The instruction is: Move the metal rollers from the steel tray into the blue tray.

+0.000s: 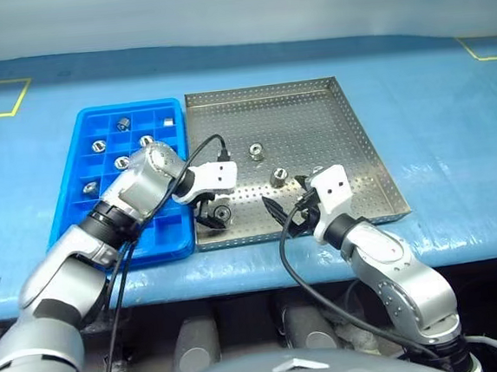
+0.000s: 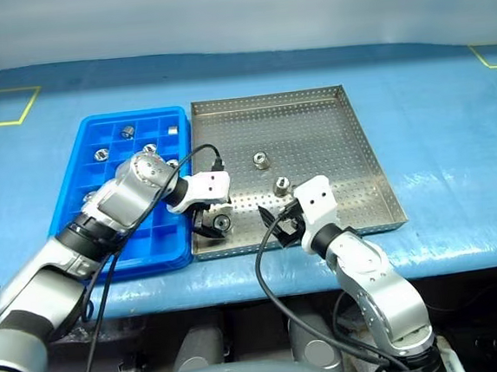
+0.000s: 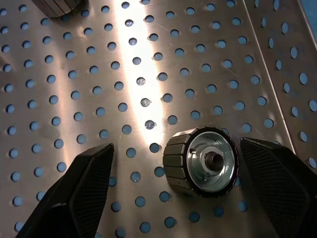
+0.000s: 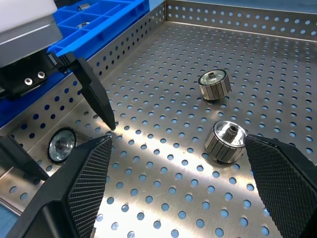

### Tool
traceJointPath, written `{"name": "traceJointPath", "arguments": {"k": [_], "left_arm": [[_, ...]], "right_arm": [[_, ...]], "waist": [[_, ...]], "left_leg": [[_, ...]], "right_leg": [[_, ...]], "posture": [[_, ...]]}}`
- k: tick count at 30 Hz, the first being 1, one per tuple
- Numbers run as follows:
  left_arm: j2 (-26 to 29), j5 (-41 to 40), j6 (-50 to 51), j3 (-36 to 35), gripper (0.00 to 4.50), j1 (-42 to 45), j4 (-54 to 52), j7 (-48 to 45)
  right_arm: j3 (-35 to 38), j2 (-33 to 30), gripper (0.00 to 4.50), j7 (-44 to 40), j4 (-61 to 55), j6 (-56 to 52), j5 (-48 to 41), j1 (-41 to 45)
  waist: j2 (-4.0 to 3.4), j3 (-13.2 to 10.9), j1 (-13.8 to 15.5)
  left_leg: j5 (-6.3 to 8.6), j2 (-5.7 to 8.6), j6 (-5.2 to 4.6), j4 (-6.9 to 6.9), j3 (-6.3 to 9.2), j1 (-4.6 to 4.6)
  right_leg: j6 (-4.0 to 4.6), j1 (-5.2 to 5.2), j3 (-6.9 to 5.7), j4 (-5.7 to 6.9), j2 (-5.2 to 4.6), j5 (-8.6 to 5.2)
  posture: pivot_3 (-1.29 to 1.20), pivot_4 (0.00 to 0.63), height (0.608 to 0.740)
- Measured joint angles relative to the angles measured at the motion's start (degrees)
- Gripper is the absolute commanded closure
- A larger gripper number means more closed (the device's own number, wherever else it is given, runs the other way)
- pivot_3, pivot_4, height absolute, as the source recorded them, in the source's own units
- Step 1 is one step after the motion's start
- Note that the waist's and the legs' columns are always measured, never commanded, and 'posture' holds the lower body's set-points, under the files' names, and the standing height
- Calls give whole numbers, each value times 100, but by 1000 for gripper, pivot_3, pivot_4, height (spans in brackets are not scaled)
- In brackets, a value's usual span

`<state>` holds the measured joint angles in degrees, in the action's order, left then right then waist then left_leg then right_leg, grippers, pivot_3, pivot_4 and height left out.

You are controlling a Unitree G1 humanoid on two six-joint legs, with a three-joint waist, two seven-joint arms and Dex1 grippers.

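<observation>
Left gripper (image 1: pixel 209 214) spread wide astride the roller (image 3: pixel 200 161) at the steel tray's (image 1: pixel 362 141) near-left corner; lower squarely, then clamp its ribbed sides; right gripper (image 4: pixel 173 193) hangs apart, holding nothing.

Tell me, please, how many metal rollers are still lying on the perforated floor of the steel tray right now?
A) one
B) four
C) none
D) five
B: four metal rollers lie on the steel tray: one between the open fingers of the left gripper near the tray's front left corner, one mid-tray, one just ahead of the open right gripper, and one partly hidden behind it.
</observation>
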<state>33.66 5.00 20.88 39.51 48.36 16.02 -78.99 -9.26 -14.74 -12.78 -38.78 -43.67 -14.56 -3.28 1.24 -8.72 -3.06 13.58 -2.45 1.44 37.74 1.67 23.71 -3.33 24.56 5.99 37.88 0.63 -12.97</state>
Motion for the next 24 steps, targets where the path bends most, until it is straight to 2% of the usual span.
{"name": "traceJointPath", "arguments": {"k": [4,8,12,13,24], "left_arm": [[-68,149,-161,45,34,45,102,-328],[-105,304,-225,47,1246,46,136,-420],[-101,445,-290,43,2653,49,135,-487],[-98,492,-310,24,2782,81,128,-492],[-95,603,-267,-175,2785,54,158,-289]], "right_arm": [[0,39,0,49,0,8,14,-43],[0,77,0,64,0,74,23,-52],[2,88,0,63,2,105,25,-51],[3,88,0,63,4,113,26,-48],[2,92,0,27,46,130,27,6]], "waist": [[0,0,-60],[0,0,-90],[0,0,-94],[0,0,-93],[-1,0,-79]], "left_leg": [[0,0,-1,2,1,0],[0,0,-1,6,1,-1],[0,-1,-1,8,1,-2],[0,-1,-1,8,2,-3],[0,-1,-1,11,2,0]], "right_leg": [[0,0,0,2,0,0],[-1,-1,0,6,0,0],[-1,-1,1,10,1,0],[-1,-3,0,10,1,0],[-3,-1,1,12,1,1]], "posture": [[-56,150,740],[-53,150,740],[-51,150,740],[-51,150,740],[-21,150,740]]}}
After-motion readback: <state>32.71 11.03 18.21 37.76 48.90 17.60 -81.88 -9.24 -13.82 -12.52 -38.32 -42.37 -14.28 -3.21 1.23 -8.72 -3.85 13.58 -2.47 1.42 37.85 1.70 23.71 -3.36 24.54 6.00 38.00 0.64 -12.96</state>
